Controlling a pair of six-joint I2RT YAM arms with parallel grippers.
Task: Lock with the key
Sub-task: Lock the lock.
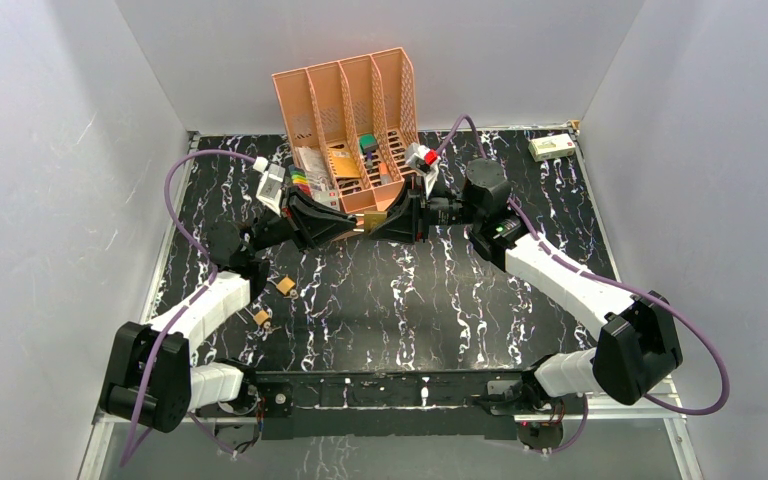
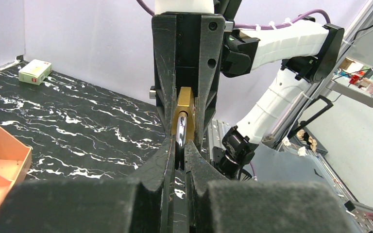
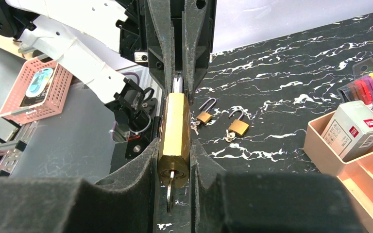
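Grey walls (image 1: 60, 150) close in a black marbled table (image 1: 460, 300). A peach file rack (image 1: 350, 90) stands at 12 o'clock, with a small box (image 1: 552, 147) at 2. Just in front of the rack the arms meet nose to nose. The right claw (image 3: 175, 145) is clamped on the body of a big brass padlock (image 3: 175, 121), and the left claw (image 2: 180, 145) is pinched on its steel shackle (image 2: 181, 131). Two little padlocks (image 3: 238, 127) lie loose on the table. The key (image 3: 169, 189) sits in the keyhole at the lock's 6 o'clock end in the right wrist view — in line with the lock's long axis, deep inside the right claw's grip. Likely neither claw can turn it without letting go.
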